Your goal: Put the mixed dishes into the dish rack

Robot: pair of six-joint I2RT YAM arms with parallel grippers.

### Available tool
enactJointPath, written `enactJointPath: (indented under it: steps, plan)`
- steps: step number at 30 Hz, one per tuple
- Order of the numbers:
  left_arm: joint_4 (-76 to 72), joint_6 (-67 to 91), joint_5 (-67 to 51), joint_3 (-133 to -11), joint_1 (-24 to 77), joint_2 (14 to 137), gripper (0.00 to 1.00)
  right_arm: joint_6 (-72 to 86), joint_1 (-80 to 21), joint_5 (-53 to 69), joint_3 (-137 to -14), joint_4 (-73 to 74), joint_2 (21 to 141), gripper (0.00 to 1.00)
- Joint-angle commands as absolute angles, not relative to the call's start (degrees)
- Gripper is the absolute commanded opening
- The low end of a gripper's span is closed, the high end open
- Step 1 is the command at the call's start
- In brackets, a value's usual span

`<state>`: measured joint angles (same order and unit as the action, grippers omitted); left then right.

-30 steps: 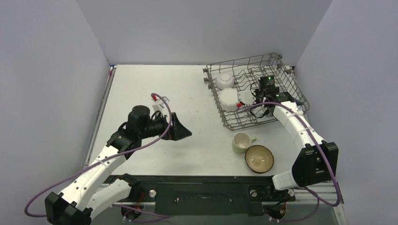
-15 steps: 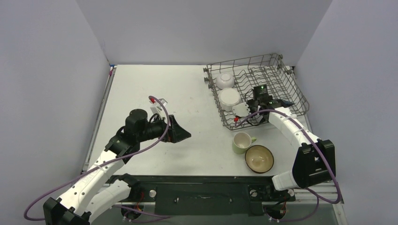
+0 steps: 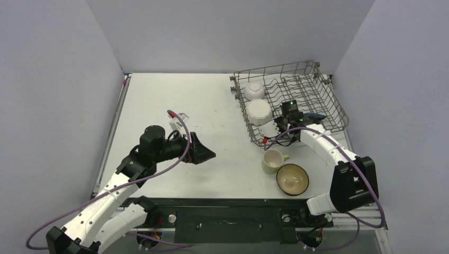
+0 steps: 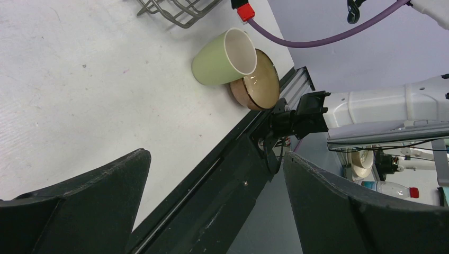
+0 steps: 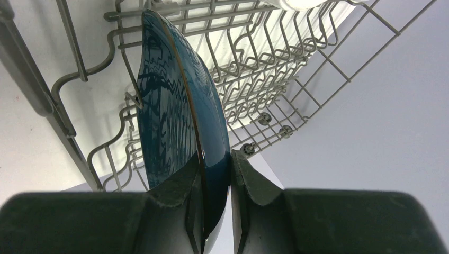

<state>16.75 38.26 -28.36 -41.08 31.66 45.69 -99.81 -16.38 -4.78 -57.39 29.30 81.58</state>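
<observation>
Right wrist: R gripper (image 5: pixel 216 174) pinches blue leaf dish (image 5: pixel 174 106) rim, rack (image 5: pixel 37 87) behind.

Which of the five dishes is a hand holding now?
The dark blue leaf-shaped dish: the right hand pinches it on edge at the dish rack. No hand holds the others.

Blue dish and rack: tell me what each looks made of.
Blue dish: likely glazed ceramic, possibly glass. Its glossy surface mirrors the wires and its rim is thin and hard. Rack: metal wire, probably with a matte pale grey coating, in thin bent rods joined at the crossings.
</observation>
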Motion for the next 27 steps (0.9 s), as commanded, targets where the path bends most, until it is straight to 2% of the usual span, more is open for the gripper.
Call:
enactJointPath:
  steps: [1, 5, 15, 16, 17, 21, 22, 24, 27]
  plan:
    - [15.90, 37.03, -28.53, -41.26, 32.07, 44.44, 0.96, -101.99, -15.90, -6.20, -56.62, 25.21, 81.21, 0.00]
    - [16.45, 36.81, -28.37, -41.62, 32.01, 44.45, 0.96, -101.83, -15.51, -5.89, -55.14, 23.23, 81.38, 0.01]
    - [16.58, 36.74, -28.57, -42.07, 31.95, 44.98, 0.96, -99.16, -14.06, -2.76, -51.90, 19.14, 80.25, 0.22]
    - [16.59, 36.87, -28.61, -42.00, 31.98, 44.89, 0.96, -98.97, -14.02, -2.74, -51.92, 18.87, 80.20, 0.28]
    - [16.61, 36.93, -28.64, -41.94, 31.92, 44.85, 0.96, -98.81, -14.04, -2.66, -51.81, 18.47, 80.06, 0.30]
    - [16.69, 37.08, -28.80, -41.89, 31.90, 44.67, 0.96, -98.89, -14.01, -3.51, -51.85, 17.83, 80.42, 0.34]
    - [16.70, 37.09, -28.81, -41.89, 31.90, 44.66, 0.96, -98.84, -13.98, -3.82, -51.99, 17.75, 80.51, 0.45]
    - [16.80, 37.01, -28.86, -41.84, 31.90, 44.63, 0.96, -98.59, -14.01, -4.55, -52.31, 17.74, 80.54, 0.56]
    - [16.75, 37.01, -28.99, -41.91, 31.86, 44.73, 0.96, -98.06, -13.82, -5.32, -52.77, 18.05, 79.31, 0.62]
